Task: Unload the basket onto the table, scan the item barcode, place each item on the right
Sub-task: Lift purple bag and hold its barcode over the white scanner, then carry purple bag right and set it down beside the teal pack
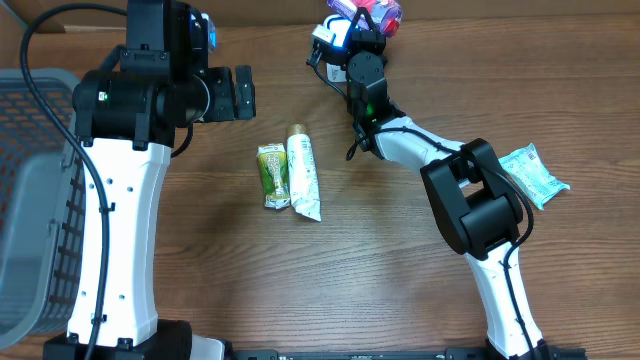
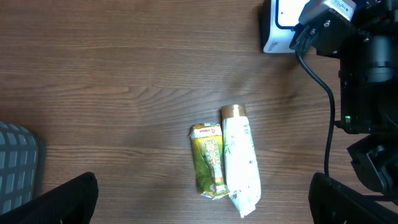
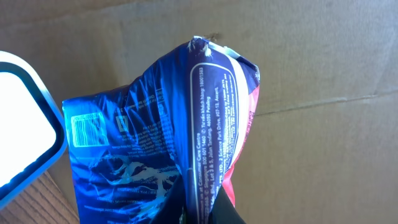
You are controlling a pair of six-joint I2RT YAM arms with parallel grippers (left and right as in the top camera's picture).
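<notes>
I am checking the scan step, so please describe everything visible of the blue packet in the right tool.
The blue packet is crinkled foil with white print, a pink-red side and a pinched top seam. A boxed label sits on its left panel. The right tool, shut, holds its lower end, beside the white scanner.

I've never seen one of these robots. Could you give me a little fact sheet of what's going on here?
Right arm: jaws shut on blue foil packet, held by the scanner
Left arm: jaws open, empty, above the table
Mid-table: green packet beside white tube
Right side: teal packet
Left edge: grey basket
</notes>
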